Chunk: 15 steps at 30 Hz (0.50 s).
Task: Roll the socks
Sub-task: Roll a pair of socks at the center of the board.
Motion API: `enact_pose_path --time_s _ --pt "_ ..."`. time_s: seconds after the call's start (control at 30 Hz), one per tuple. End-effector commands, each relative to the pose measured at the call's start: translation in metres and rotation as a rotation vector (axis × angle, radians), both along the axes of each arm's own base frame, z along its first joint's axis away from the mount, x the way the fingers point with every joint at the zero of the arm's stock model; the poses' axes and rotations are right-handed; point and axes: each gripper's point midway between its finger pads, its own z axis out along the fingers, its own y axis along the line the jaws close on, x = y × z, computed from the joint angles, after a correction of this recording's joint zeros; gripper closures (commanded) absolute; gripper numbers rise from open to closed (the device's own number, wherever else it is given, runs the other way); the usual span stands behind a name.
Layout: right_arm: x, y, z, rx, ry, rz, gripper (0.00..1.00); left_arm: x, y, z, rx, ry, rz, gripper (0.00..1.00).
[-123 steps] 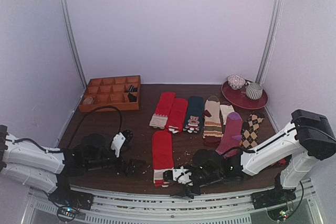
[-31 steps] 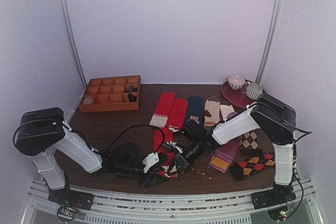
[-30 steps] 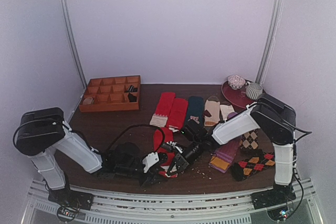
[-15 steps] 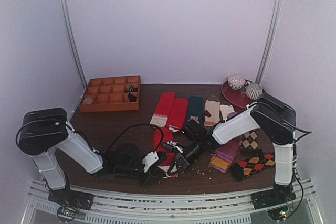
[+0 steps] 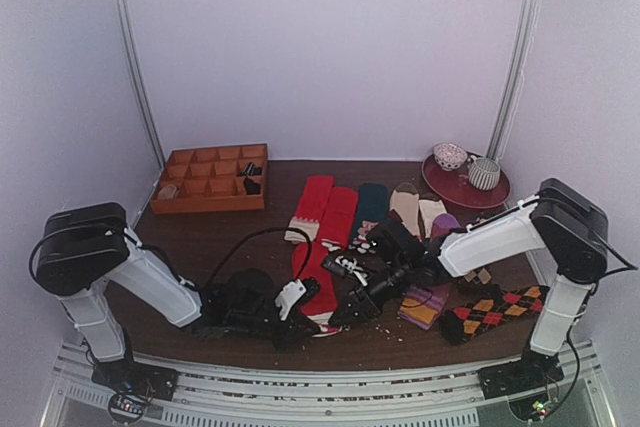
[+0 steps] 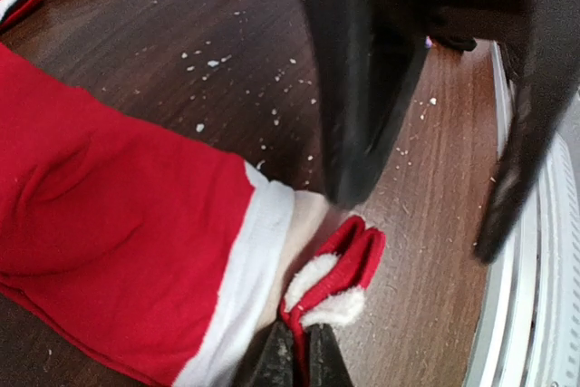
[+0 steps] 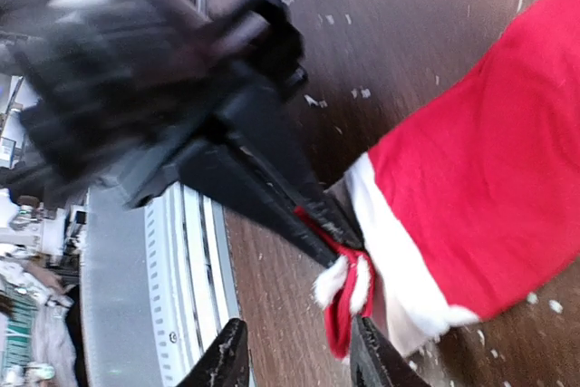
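The socks lie as a stacked bright red pair near the table's front, their cream, red-striped band end folded up. My left gripper is shut on that folded end, its black fingers pinching the fabric low over the table. In the top view the left gripper sits at the socks' near end. My right gripper is open, with the band end hanging just in front of the gap and apart from both fingers. The right gripper hovers right of the socks.
Further back lie two separate red socks, a dark teal sock and a striped beige sock. A purple sock and argyle socks lie at the right. An orange compartment tray and a maroon plate stand at the back.
My right gripper has opened, let go of the socks' end and drawn back to the right. My left gripper stays shut on the band end.
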Motion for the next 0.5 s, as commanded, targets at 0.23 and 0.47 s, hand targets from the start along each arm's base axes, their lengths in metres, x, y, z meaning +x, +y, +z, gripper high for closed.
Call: enact_pose_path --time_s 0.23,0.47 --pt "0.01 -0.012 0.046 0.209 -0.56 -0.075 0.55 -0.036 0.073 -0.056 0.202 0.498 0.152 1.0" --pt "-0.022 0.01 0.026 0.142 -0.803 0.104 0.55 -0.046 0.074 -0.068 0.259 0.584 0.138 1.0"
